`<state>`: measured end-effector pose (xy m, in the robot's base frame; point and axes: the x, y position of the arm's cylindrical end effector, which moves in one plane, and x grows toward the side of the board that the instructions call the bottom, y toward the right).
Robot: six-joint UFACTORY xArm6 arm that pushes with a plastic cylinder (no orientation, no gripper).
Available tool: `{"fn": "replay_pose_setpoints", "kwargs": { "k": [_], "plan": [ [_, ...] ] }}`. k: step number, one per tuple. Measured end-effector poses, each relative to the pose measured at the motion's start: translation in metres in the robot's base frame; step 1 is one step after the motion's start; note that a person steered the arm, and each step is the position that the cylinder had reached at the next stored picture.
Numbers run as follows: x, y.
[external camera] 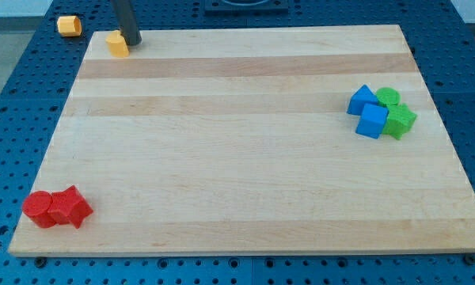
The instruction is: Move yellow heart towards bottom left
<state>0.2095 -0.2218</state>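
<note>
A small yellow block (117, 43) sits at the board's top left corner; its shape is hard to make out. My tip (131, 42) stands just to its right, touching or almost touching it. The dark rod rises from there out of the view's top. A second yellow block (68, 25), roughly hexagonal, lies off the board on the blue perforated table further to the upper left.
The wooden board (237, 174) fills most of the view. Two red blocks (39, 208) (70, 207) sit together at its bottom left corner. At the right, two blue blocks (362, 100) (372, 121) and two green blocks (389, 97) (399, 120) form a tight cluster.
</note>
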Motion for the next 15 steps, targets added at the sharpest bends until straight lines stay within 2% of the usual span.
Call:
{"fn": "replay_pose_setpoints", "kwargs": {
  "k": [1,2,3,5,7,8,9,12,13,14,15],
  "plan": [
    [-0.018,-0.004],
    [-0.016,-0.033],
    [0.015,-0.080],
    [0.050,-0.064],
    [0.016,-0.083],
    [-0.001,-0.055],
    [0.005,-0.023],
    [0.114,-0.016],
    [0.093,-0.040],
    [0.055,-0.055],
    [0.027,-0.035]
  ]
}}
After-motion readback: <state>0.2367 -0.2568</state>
